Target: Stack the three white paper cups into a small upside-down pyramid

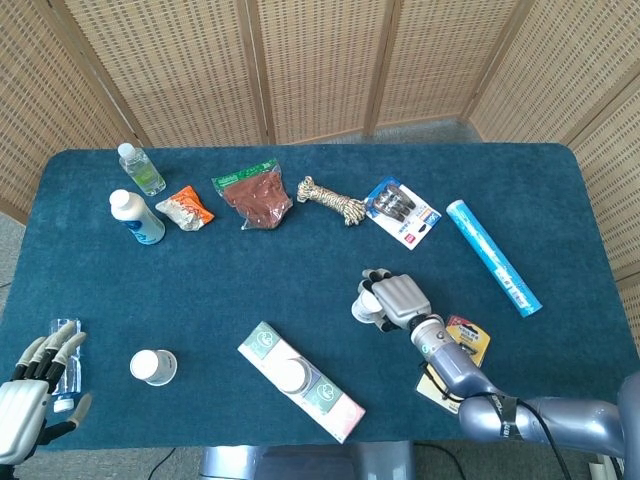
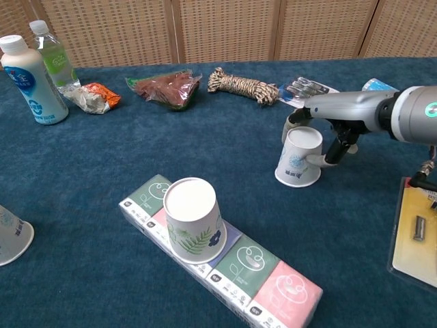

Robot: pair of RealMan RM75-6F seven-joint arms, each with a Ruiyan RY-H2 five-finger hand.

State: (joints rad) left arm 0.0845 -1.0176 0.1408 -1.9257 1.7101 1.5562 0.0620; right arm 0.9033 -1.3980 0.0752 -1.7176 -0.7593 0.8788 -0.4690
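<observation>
Right hand arched over an upturned paper cup, fingers closing round its sides, left hand spread at the blue counter edge, wicker screens behind.

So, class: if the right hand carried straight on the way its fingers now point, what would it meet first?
The right hand already curls over the paper cup; beyond it, probably bare table, though depth is unclear.

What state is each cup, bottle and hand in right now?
Right cup: upside down, tilted, right hand closing around it.
Middle cup: upside down on the tissue pack.
Left cup: upside down on the table.
Three bottles: capped, two upright, one lying on its side.
Left hand: open, holding nothing.
</observation>
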